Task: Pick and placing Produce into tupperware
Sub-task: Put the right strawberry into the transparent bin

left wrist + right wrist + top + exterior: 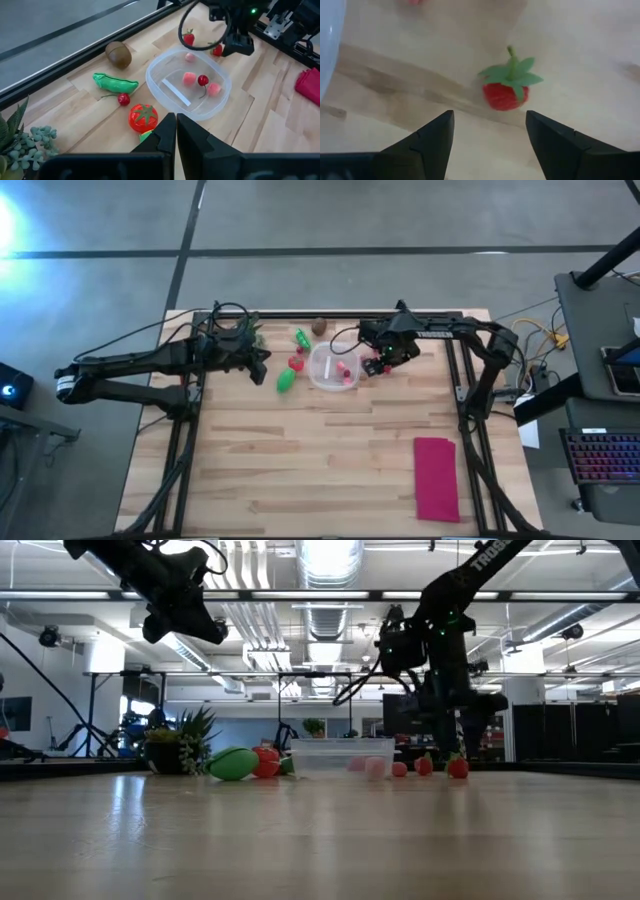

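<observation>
The clear tupperware stands mid-table and holds several small red and pink pieces. Left of it lie a green pea pod, a brown kiwi, a red tomato, a tiny cherry and a green piece. My right gripper is open, low over the table just right of the tupperware. A strawberry lies on the wood just ahead of its fingertips, untouched. One more strawberry lies nearby. My left gripper is shut and raised, left of the produce.
A leafy potted plant stands near the table's far left, beside my left arm. A magenta cloth lies flat at the near right. Bare wood fills the near half of the table.
</observation>
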Controlling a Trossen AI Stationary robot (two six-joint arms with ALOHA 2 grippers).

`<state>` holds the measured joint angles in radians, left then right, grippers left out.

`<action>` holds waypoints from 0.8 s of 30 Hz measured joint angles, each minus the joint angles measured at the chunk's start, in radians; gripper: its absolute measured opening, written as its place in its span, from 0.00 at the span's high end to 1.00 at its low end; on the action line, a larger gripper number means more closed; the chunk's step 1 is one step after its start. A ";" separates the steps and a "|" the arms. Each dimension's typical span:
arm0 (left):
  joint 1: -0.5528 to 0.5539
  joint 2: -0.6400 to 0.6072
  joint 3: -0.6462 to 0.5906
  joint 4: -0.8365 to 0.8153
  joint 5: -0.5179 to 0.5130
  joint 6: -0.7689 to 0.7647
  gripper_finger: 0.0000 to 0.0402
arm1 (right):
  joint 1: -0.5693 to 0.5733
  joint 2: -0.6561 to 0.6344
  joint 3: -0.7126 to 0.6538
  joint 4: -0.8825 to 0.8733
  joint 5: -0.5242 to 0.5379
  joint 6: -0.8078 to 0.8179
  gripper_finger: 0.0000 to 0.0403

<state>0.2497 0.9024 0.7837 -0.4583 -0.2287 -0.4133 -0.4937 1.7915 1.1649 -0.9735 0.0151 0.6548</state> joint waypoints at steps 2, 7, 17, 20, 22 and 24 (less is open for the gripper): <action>0.000 0.000 0.000 0.000 0.000 0.001 1.00 | -0.004 0.004 -0.014 0.027 0.005 0.000 0.41; 0.000 0.000 0.000 0.003 -0.001 0.001 1.00 | -0.009 0.010 -0.035 0.061 0.035 0.013 0.45; 0.000 0.000 0.000 0.005 -0.005 0.001 1.00 | -0.030 0.010 -0.077 0.126 0.039 0.026 0.56; 0.000 0.000 0.000 0.004 -0.005 0.001 1.00 | -0.034 0.010 -0.077 0.125 0.040 0.026 0.60; 0.000 0.000 0.000 0.004 -0.005 0.001 1.00 | -0.034 0.010 -0.071 0.125 0.040 0.026 0.63; 0.000 0.000 0.000 0.004 -0.004 0.002 1.00 | -0.033 0.010 -0.059 0.124 0.038 0.026 0.66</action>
<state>0.2497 0.9028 0.7837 -0.4541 -0.2330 -0.4118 -0.5265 1.8015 1.1062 -0.8494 0.0535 0.6806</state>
